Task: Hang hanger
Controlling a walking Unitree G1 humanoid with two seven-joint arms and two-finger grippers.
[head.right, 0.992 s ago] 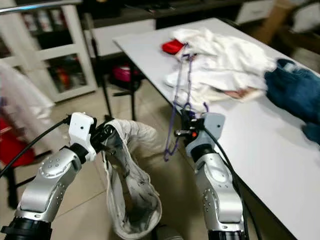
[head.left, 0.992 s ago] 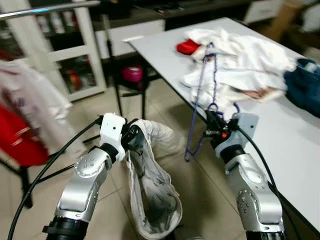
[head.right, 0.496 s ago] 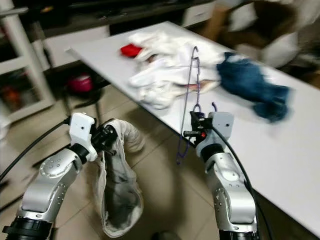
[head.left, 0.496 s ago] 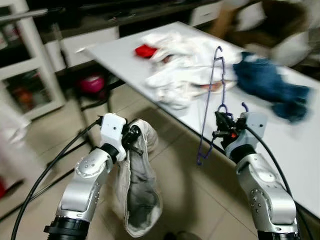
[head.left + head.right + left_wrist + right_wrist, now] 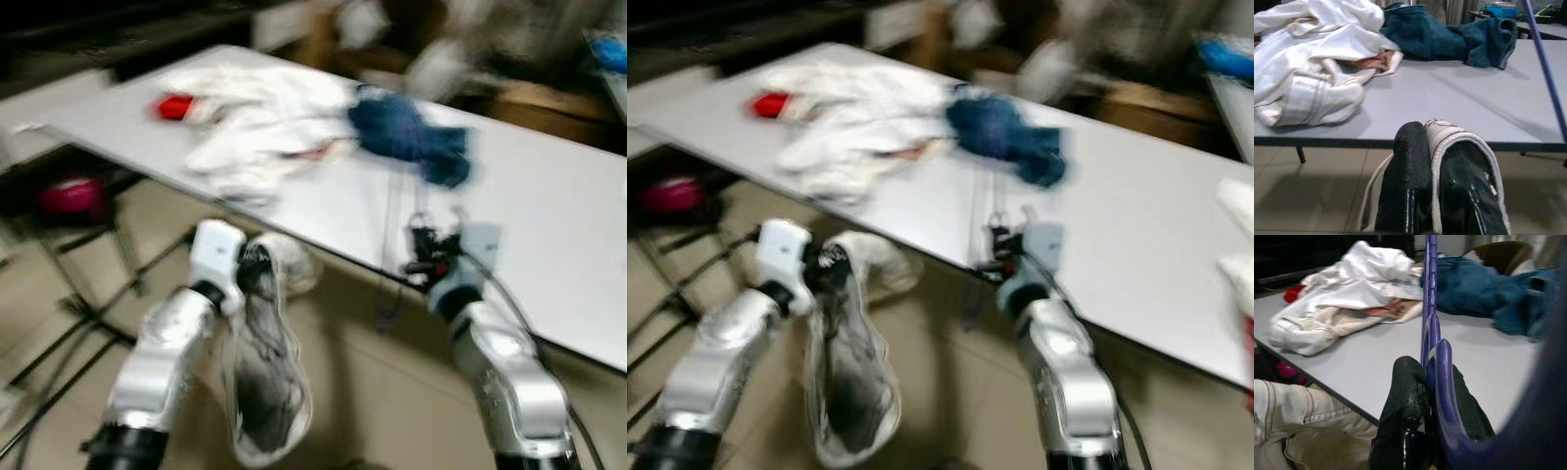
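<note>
The head views are blurred. My right gripper is shut on a purple wire hanger, holding it upright at the near edge of the white table. In the left eye view the hanger is a faint thin line beside that gripper. My left gripper is shut on the waistband of a pale grey garment, which hangs open below it toward the floor. In the left wrist view the cloth sits pinched between the black fingers.
On the table lie a pile of white clothes, a dark blue garment and a red item. A pink object and black stand legs sit under the table's left end. Tiled floor lies below my arms.
The whole picture has swung, so the camera has turned right along the table. Both grippers keep their holds and their places relative to my body.
</note>
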